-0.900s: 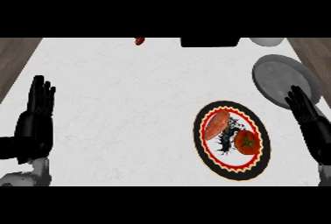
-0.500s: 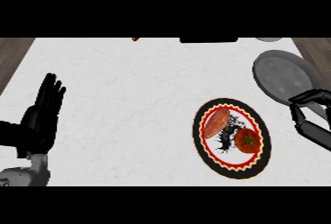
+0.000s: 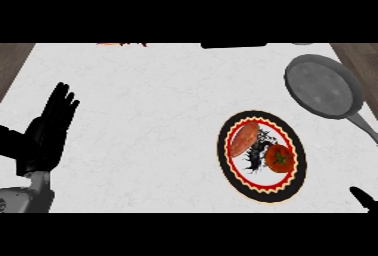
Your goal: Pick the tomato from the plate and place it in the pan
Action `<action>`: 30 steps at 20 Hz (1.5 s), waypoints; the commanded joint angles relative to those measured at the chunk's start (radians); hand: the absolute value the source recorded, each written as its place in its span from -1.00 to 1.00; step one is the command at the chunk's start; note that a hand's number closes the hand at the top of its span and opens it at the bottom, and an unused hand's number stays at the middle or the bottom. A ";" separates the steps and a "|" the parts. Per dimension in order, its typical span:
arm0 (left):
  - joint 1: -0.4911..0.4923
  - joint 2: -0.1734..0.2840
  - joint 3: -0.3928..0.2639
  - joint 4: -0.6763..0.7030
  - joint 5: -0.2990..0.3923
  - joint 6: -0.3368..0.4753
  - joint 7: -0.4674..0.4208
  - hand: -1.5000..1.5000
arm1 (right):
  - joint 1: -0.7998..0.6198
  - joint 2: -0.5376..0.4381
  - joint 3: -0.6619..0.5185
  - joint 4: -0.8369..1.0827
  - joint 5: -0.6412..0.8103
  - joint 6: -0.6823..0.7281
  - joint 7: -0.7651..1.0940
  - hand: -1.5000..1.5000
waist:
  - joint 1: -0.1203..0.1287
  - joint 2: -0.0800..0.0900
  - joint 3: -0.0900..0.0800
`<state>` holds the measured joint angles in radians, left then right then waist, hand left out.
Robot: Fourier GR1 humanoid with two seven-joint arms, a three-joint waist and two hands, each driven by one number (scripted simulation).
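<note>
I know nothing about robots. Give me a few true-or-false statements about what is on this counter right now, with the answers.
1. The red tomato lies on the round black-rimmed patterned plate. True.
2. The grey round frying pan already holds the tomato. False: the pan holds nothing.
3. The pan sits beyond the plate, toward the right. True.
4. The black left hand grips the tomato. False: it is open, far left of the plate.
5. The right hand covers the plate. False: only its tip shows at the lower right.

You have a white marbled counter (image 3: 162, 100) with dark wooden strips at its left and right edges. A dark flat object (image 3: 233, 45) and something reddish-orange (image 3: 122, 44) are cut off at its far edge.
</note>
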<state>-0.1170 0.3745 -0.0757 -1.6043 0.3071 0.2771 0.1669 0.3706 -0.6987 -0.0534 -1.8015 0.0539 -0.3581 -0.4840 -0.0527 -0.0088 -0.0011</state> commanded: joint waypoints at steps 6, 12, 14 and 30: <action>0.014 -0.024 -0.021 -0.004 -0.025 -0.040 -0.022 0.00 | 0.115 -0.107 0.016 -0.304 0.305 0.001 0.336 -1.00 | 0.050 0.008 -0.001; -0.047 -0.031 -0.009 0.060 -0.016 -0.056 -0.007 0.00 | 0.043 -0.243 0.054 -0.408 0.501 0.181 0.681 -1.00 | 0.063 0.015 -0.003; -0.057 -0.049 -0.039 0.013 -0.037 -0.026 0.030 0.00 | -0.019 -0.266 0.094 -0.424 0.538 0.263 0.779 -1.00 | 0.072 0.013 -0.002; -0.044 -0.074 -0.010 -0.005 -0.072 -0.034 0.045 0.00 | -0.361 -0.087 0.539 -0.328 0.722 0.800 1.195 -1.00 | 0.063 0.009 0.001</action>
<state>-0.1645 0.3281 -0.0688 -1.5801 0.2718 0.2087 0.1890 0.0893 -0.8443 0.4117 -2.1419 0.7186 0.3386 0.6409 0.0175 0.0027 -0.0011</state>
